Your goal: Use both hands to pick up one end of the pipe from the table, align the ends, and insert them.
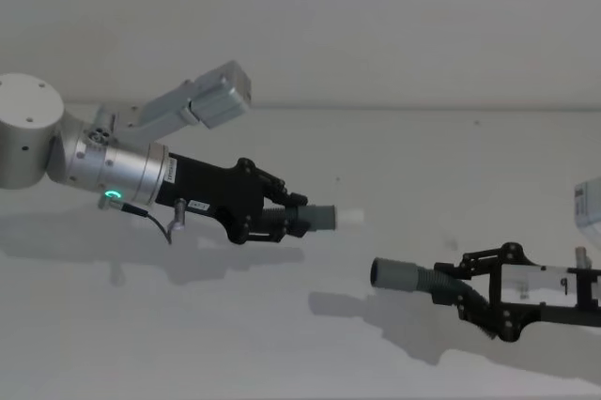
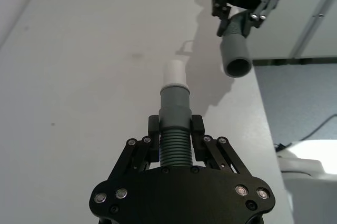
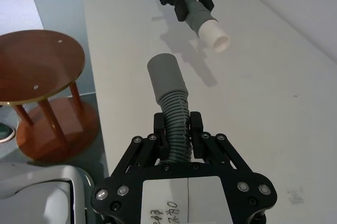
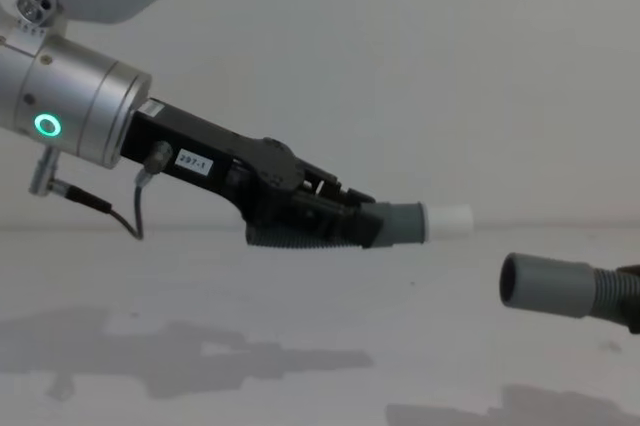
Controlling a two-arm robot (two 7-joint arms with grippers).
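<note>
The pick-up part looks done: the left gripper (image 1: 282, 219) has its jaws closed down onto the ribbed section of the left hose piece (image 2: 174, 145), gripping it just behind the narrow cuff (image 1: 319, 217), so that cuff and its white tip (image 1: 350, 217) jut out past the fingers; the right gripper (image 1: 457, 292) is likewise clamped around the ribbed part of the right hose piece (image 3: 176, 124), with the wider socket cuff (image 1: 394, 275) projecting free ahead of it; both pieces hang above the table (image 1: 282, 353), each throwing a shadow onto it, neither touching the surface; the two ends face one another, the white tip toward the robot's right and the open mouth of the socket toward its left, but they are apart, with a clear gap between them; alignment seems only part done, since in the chest view the white tip (image 4: 450, 221) sits higher than the socket cuff (image 4: 548, 286), and in the left wrist view the socket (image 2: 235, 53) lies off to one side of the line the tip points along; what remains, as I judge it, is to bring the two axes onto one line, close the gap, and push the white tip into the socket; nothing has been inserted yet
</note>
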